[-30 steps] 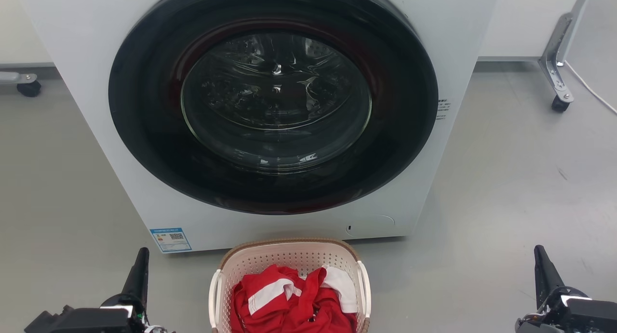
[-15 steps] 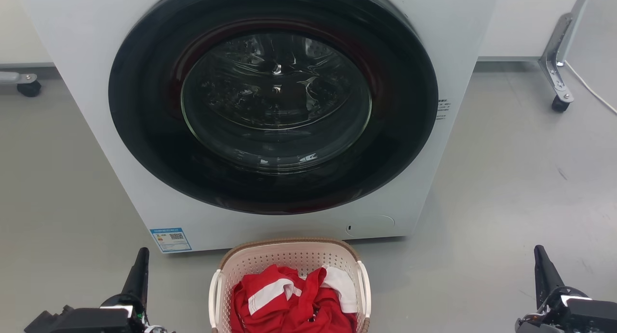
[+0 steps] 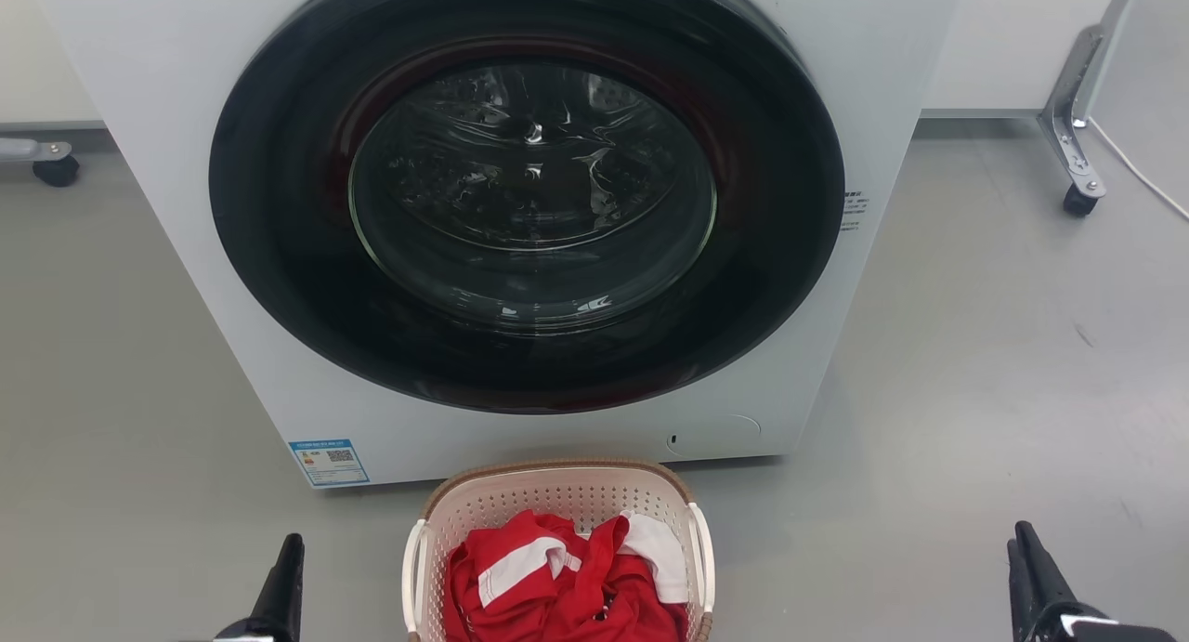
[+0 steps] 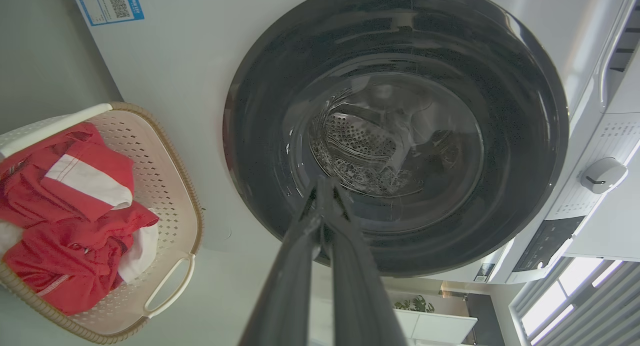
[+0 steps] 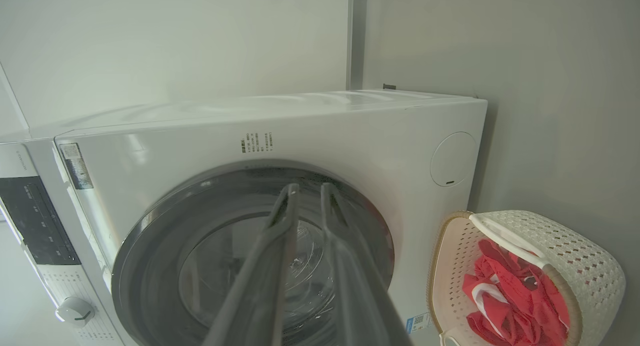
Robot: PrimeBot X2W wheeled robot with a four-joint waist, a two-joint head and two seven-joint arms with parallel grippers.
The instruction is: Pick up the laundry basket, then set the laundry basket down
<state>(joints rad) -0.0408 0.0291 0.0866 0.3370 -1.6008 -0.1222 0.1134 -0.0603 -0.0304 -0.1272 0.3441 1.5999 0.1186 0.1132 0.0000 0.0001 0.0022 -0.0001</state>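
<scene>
The laundry basket (image 3: 557,495) stands upright on the grey floor (image 3: 975,363) at the bottom centre of the head view, its mouth facing up. One rounded end sits just in front of the washing machine (image 3: 817,57), and the white handles lie on its left and right sides. The bottom edge of the frame cuts off its near part, so its long axis cannot be judged there. A red and white garment (image 3: 557,586) is heaped inside.

The washer's round dark door (image 3: 529,196) is closed, with a blue label (image 3: 328,461) at the lower left of the casing. Castor legs stand at the upper left (image 3: 51,159) and upper right (image 3: 1073,159).

The left gripper (image 3: 290,554) is at the lower left, apart from the basket, its fingers pressed together on nothing. The right gripper (image 3: 1020,540) is at the lower right, well apart, its fingers a narrow gap apart and holding nothing. Only bare floor lies between each gripper and the basket.
</scene>
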